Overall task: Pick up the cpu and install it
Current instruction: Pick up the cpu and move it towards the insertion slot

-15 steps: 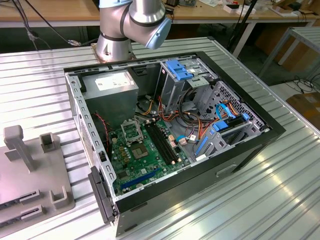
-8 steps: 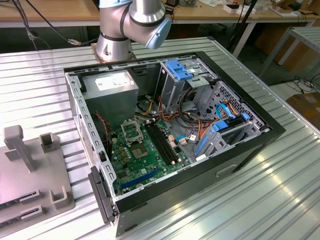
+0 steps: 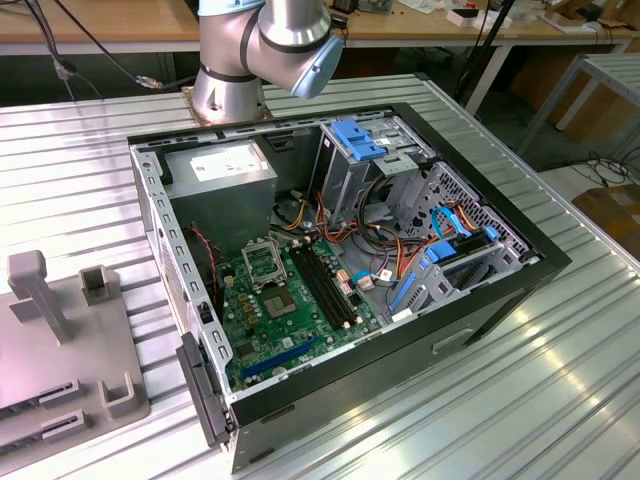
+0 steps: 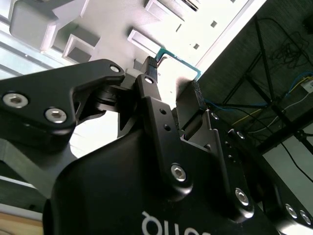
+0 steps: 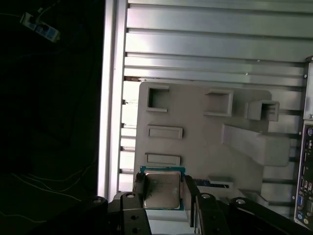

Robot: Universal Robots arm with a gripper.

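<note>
- The surface (image 3: 560, 400) is a ribbed metal top; a wooden bench (image 3: 120, 20) runs along the far side of the room and a cardboard box (image 3: 612, 210) stands on the floor at the exterior view's right
- An open computer case (image 3: 350, 400) lies on the surface, with the green motherboard (image 3: 262, 325) and its silver socket frame (image 3: 262, 262) facing up
- A grey fixture plate (image 3: 60, 370) with raised blocks and pockets lies on the surface at the exterior view's left, well apart from the socket frame
- The cpu (image 5: 163, 188) sits over the edge of that plate, silver top showing in the first wrist view, and the jaws are closed against two opposite edges of it
- In the second wrist view only the green rim of the cpu (image 4: 181, 62) shows between the black fingers (image 4: 146, 85); the rest is lost in glare
- The cpu hangs well above the plate
- The arm (image 3: 270, 40) is cut off by the upper edge of the exterior view
- Loose cables (image 5: 49, 181) lie on the dark floor beside the surface
</note>
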